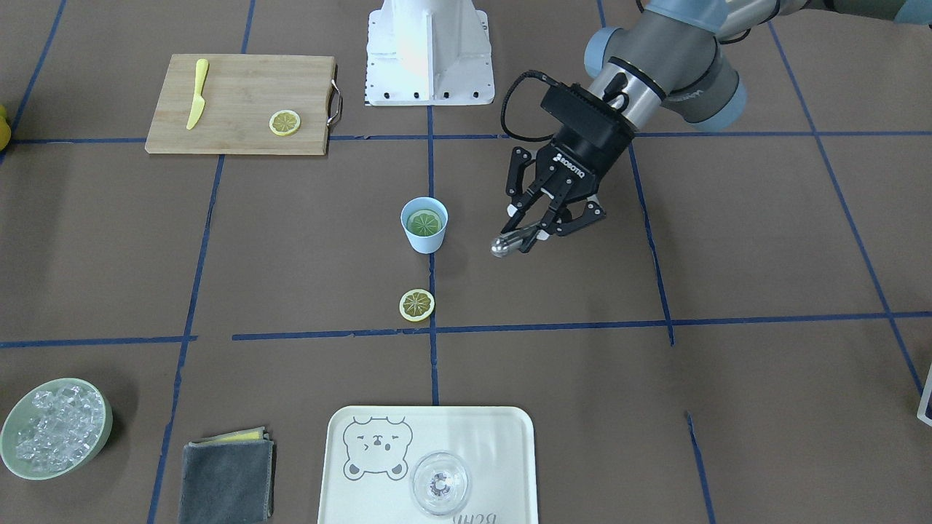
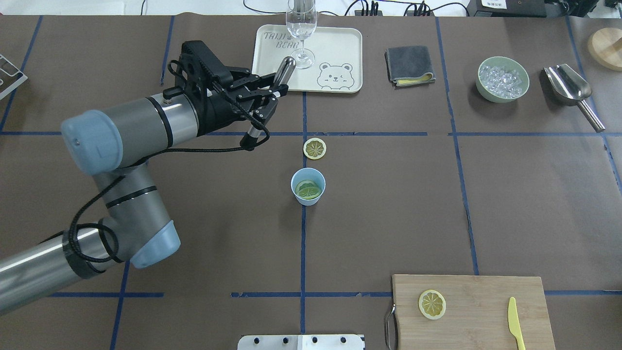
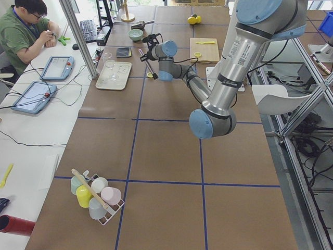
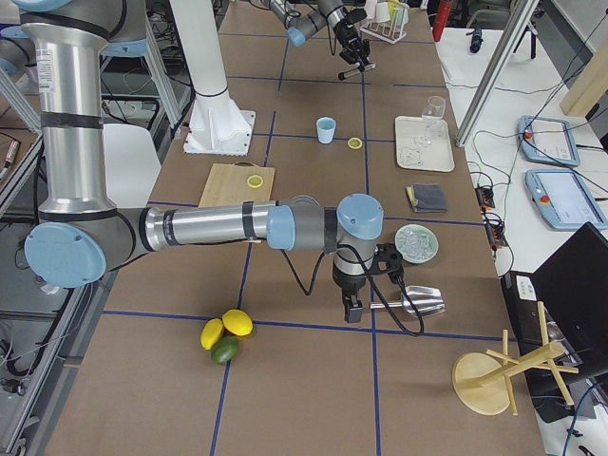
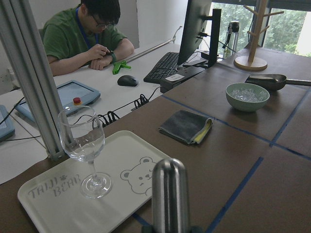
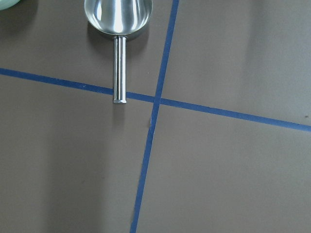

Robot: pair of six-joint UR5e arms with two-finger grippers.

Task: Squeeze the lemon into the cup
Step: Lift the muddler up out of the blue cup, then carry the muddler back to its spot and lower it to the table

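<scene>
The light-blue cup (image 1: 424,225) stands upright at the table's middle with a lemon slice (image 1: 424,221) inside; it also shows in the overhead view (image 2: 308,186). A second lemon slice (image 1: 416,305) lies flat on the table just beyond the cup. A third slice (image 1: 285,122) lies on the cutting board (image 1: 240,102). My left gripper (image 1: 530,234) is shut on a metal rod (image 1: 504,245) and hangs above the table beside the cup, clear of it. The rod's rounded end shows at the bottom centre of the left wrist view (image 5: 169,194). My right gripper (image 4: 350,306) hangs near the scoop; it is open.
A tray (image 2: 340,48) holds a wine glass (image 2: 301,29). A grey cloth (image 2: 409,64), a green bowl of ice (image 2: 502,78) and a metal scoop (image 2: 568,87) lie along the far edge. A yellow knife (image 1: 196,93) lies on the board. Whole lemons and a lime (image 4: 226,334) lie at the robot's right end.
</scene>
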